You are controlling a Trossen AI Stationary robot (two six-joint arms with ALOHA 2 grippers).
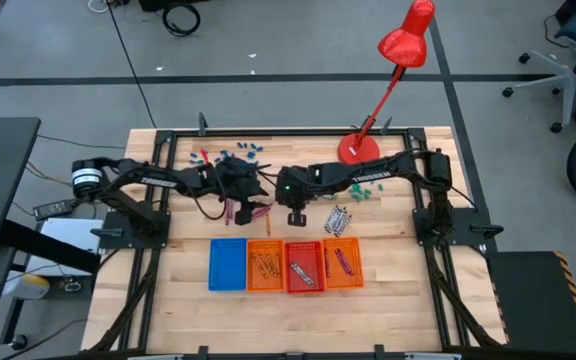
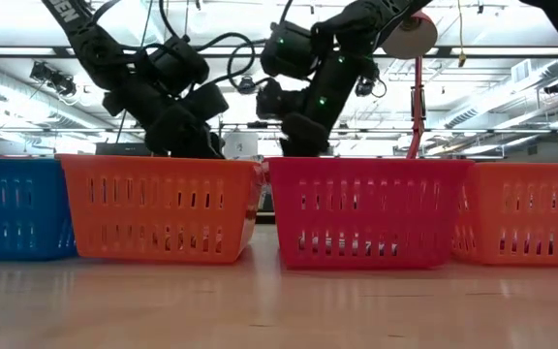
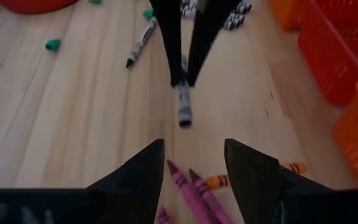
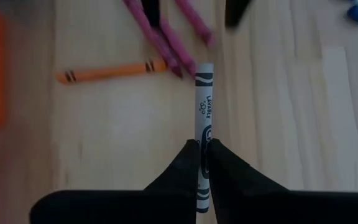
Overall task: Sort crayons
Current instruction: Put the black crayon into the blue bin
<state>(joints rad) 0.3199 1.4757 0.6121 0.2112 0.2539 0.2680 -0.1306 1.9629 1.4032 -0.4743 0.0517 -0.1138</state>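
My right gripper (image 1: 296,217) is near the table's middle, behind the trays, shut on a silvery grey crayon (image 4: 202,106). That crayon also shows in the left wrist view (image 3: 184,107). My left gripper (image 3: 194,171) is open just left of it (image 1: 240,208), its fingers above and on either side of a few magenta crayons (image 3: 190,190) that lie flat on the wood. An orange crayon (image 4: 110,71) lies beside them. More grey crayons (image 1: 338,218) lie to the right. In the low view the trays hide both grippers' fingertips. My right gripper pinches the grey crayon between its two fingers (image 4: 188,165) around the crayon's middle. The crayon runs along the fingers and sticks out well past their tips. The fingers (image 3: 176,56) point down, and the crayon's free end (image 3: 184,118) hangs below them over the wood.
Four small trays stand in a row at the near side: blue (image 1: 228,264), orange (image 1: 265,265), red (image 1: 305,266), orange (image 1: 342,262). A red lamp's base (image 1: 358,148) stands at the far edge. Stubby green bits (image 1: 360,190) and blue bits (image 1: 243,150) lie scattered.
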